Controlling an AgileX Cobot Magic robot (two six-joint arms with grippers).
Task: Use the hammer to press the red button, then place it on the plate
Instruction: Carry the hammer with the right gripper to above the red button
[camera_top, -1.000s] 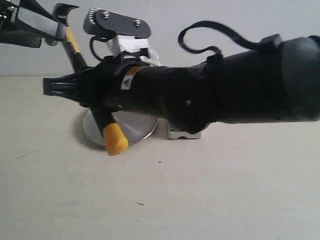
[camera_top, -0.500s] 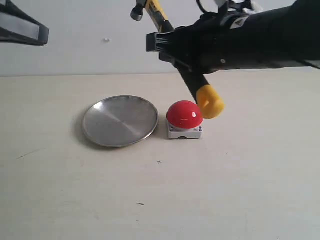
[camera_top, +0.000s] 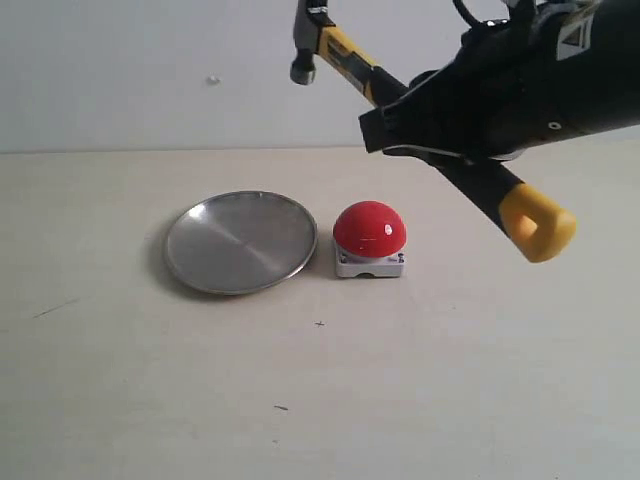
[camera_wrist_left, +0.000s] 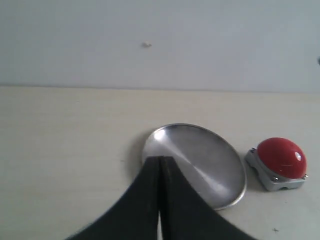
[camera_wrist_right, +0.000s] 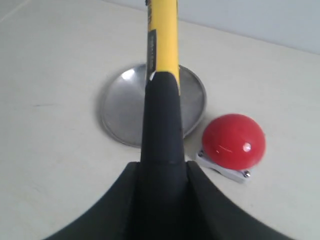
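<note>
My right gripper (camera_top: 415, 120) is shut on the black handle of the hammer (camera_top: 350, 58) and holds it in the air, up and to the right of the red button (camera_top: 369, 228). The dark head points up-left and the yellow end (camera_top: 538, 223) hangs low at the right. In the right wrist view the hammer (camera_wrist_right: 162, 80) runs out over the plate (camera_wrist_right: 122, 110), with the red button (camera_wrist_right: 233, 140) to one side. The silver plate (camera_top: 240, 241) lies left of the button. My left gripper (camera_wrist_left: 160, 161) is shut on nothing, up in the air away from the plate (camera_wrist_left: 210, 155).
A pale table (camera_top: 320, 400) carries the plate and the button, and a plain light wall (camera_top: 150, 70) stands behind it. The right arm's black body (camera_top: 560, 70) fills the upper right of the exterior view.
The right arm has swung from the left across to the right with the hammer, uncovering the plate and the button. The left gripper has left the exterior view's upper left corner.
</note>
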